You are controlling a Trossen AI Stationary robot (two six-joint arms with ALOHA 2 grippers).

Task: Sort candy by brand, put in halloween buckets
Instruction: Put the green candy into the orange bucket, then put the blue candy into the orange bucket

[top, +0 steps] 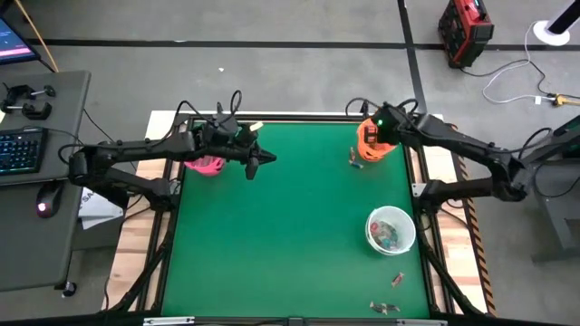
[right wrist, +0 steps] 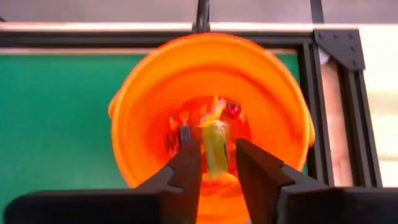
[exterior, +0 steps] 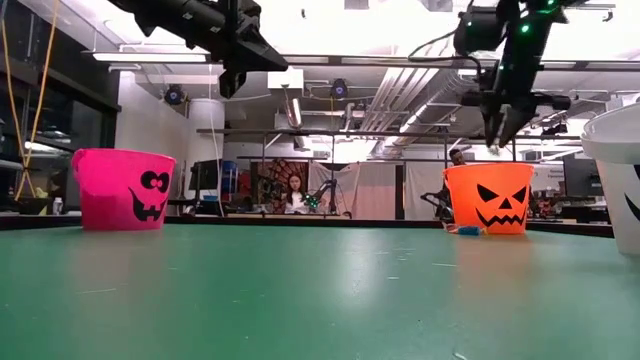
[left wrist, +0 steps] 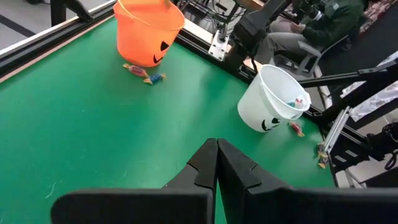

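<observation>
We can't really make out the wrappers down inside the orange bucket (right wrist: pixel 211 106), just a blurry yellowish candy (right wrist: pixel 215 148) between the right hand's (right wrist: pixel 217 163) fingers, which sit slightly apart; whether it's gripped, we can't tell. That hand hangs straight over the orange bucket at the tabletop's (top: pixel 290 226) far right. The left hand (top: pixel 263 160) hovers near the pink bucket (top: pixel 207 166) (mostly hidden under the arm), fingers pressed together. Three buckets total, the white one (top: pixel 391 229) holding sweets; two loose candies lie beside the orange one.
</observation>
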